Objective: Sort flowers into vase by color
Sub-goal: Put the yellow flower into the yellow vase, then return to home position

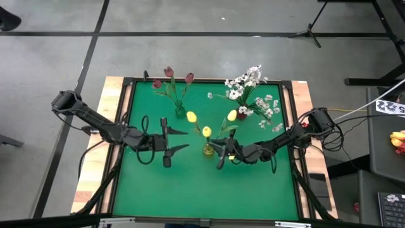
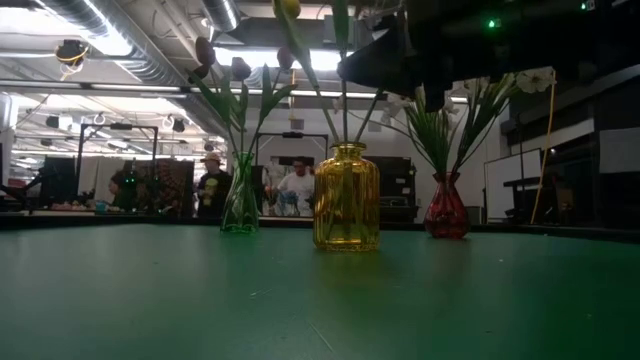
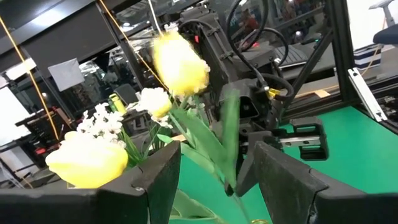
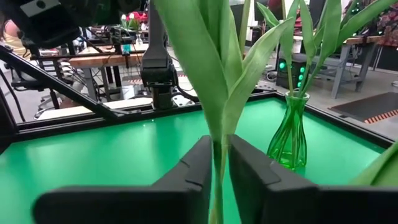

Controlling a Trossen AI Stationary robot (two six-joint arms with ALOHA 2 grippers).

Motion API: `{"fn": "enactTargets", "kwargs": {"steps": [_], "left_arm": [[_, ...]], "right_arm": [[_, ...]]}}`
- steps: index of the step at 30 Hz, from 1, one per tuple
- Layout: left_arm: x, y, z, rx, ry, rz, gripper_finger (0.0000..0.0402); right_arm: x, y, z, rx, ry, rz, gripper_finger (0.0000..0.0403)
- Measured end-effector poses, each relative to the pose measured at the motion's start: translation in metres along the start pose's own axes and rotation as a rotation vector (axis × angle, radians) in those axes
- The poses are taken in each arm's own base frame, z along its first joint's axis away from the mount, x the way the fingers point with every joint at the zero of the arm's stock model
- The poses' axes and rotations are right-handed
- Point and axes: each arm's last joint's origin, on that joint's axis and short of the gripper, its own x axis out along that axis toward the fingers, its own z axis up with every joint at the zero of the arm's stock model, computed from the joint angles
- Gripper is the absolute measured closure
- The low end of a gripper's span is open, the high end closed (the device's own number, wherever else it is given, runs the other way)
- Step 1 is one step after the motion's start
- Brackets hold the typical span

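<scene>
A yellow glass vase (image 1: 207,150) (image 2: 346,197) stands mid-table with yellow tulips (image 1: 206,131) rising from it. Behind it are a green vase (image 1: 180,111) (image 2: 240,195) holding maroon tulips (image 1: 169,72) and a red vase (image 1: 242,114) (image 2: 446,205) holding white blossom sprays (image 1: 248,81). My right gripper (image 1: 218,152) (image 4: 216,168) is just right of the yellow vase, shut on a green tulip stem. My left gripper (image 1: 179,140) (image 3: 217,180) hovers open left of the yellow vase, facing the tulips (image 3: 180,62). My right gripper pinches a green tulip stem (image 4: 216,152) between its two fingers, below where the leaves (image 4: 211,68) branch off. The fingers come level from the table's right side and lie across the stem. The stem stands upright; its lower part runs on down past the fingers.
The green mat (image 1: 190,190) has free room along the near side, and a black frame (image 1: 114,126) borders it. The green and red vases stand in the far half. People (image 2: 212,180) stand in the room beyond the table.
</scene>
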Motion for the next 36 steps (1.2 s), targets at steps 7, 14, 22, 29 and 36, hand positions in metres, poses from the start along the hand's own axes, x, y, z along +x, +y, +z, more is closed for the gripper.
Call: {"fn": "enactTargets", "kwargs": {"steps": [7,14,22,29,36], "left_arm": [[0.001,0.002,-0.001,-0.002,0.003,0.008,0.0201],[0.001,0.002,-0.001,-0.008,0.003,0.008,0.0201],[-0.001,0.000,0.000,-0.044,0.001,0.000,0.0201],[-0.017,0.010,0.003,-0.175,0.058,-0.013,0.0201],[-0.044,0.033,0.013,-0.304,0.063,-0.004,0.0201]], "right_arm": [[0.000,0.000,0.000,0.002,0.000,0.000,0.0301],[0.000,0.000,-0.001,-0.006,0.010,0.001,0.0273],[-0.001,0.001,0.004,0.022,-0.021,0.021,0.0262],[-0.013,0.005,0.030,0.077,-0.082,0.078,0.0262],[-0.040,0.007,0.073,0.029,-0.173,0.115,0.0262]]}}
